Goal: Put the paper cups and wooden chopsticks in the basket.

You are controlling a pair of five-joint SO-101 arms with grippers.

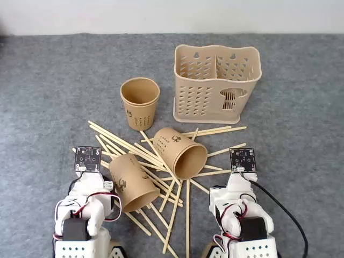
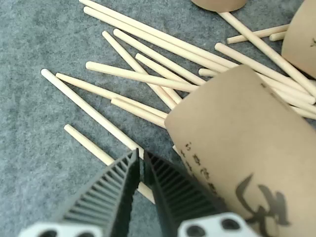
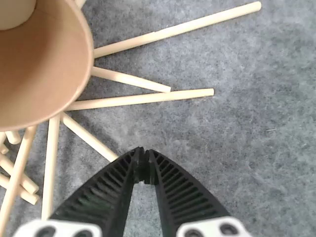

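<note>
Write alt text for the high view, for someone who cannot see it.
Three paper cups, one upright and two on their sides, lie among scattered wooden chopsticks on a grey mat, near an empty two-compartment basket. Two robot arms sit at the near edge, either side of the pile.

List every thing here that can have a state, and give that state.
Basket, upright, nothing inside.
Standing cup, upright, outside the basket.
Middle cup, on its side.
Near cup, on its side.
Chopsticks, scattered flat, outside the basket.
Left hand, shut, empty.
Right hand, shut, empty.
</note>
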